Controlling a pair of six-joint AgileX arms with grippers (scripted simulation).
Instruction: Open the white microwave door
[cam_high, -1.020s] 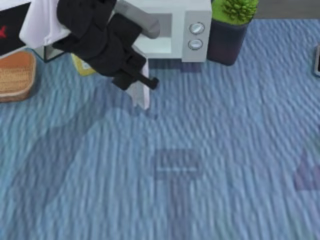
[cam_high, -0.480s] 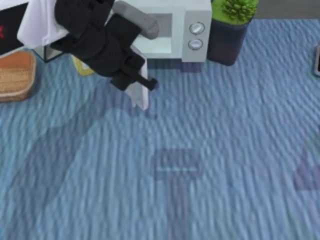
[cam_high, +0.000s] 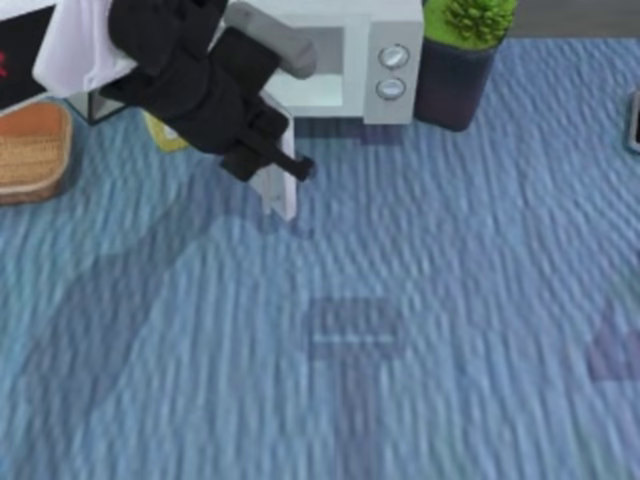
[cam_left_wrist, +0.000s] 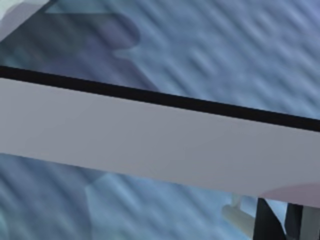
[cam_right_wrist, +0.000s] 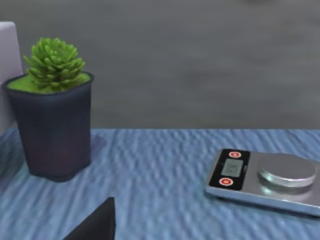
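One door edge: the white microwave door (cam_high: 284, 187) stands swung out from the white microwave (cam_high: 345, 55), at the table's far middle.
Grip: left gripper (cam_high: 276, 158) pinches its free edge.
Handling: likely stiff, light, slick — hinge-bound; hold that edge.
Right gripper: a fingertip shows over bare table.

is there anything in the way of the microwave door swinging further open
Nothing visible blocks it. The white microwave door already stands swung out over bare blue table, with the left gripper at its free edge.
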